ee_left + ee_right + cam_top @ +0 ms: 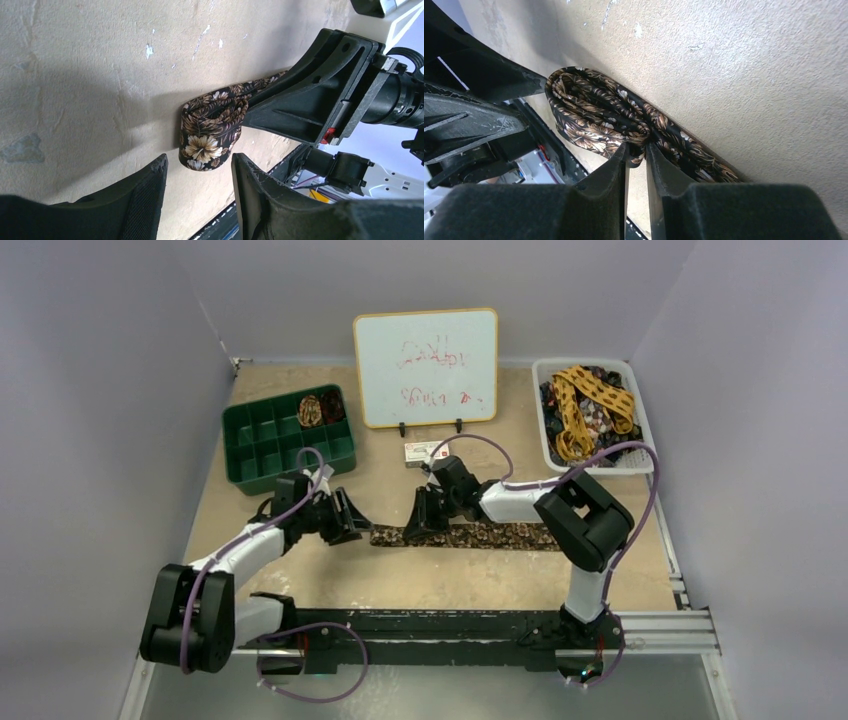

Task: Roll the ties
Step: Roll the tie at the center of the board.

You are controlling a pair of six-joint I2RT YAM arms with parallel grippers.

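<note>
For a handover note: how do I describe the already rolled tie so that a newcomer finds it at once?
Find the green tray left of the whiteboard. The rolled tie sits in a compartment near its far right corner. It is a small brown coil, while the long tie stretches across the table and the ties in the white basket lie loose.

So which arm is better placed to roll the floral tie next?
Probably right: the right gripper is pinched on the floral tie behind its folded end. The left gripper stands open at that end, holding nothing.
</note>
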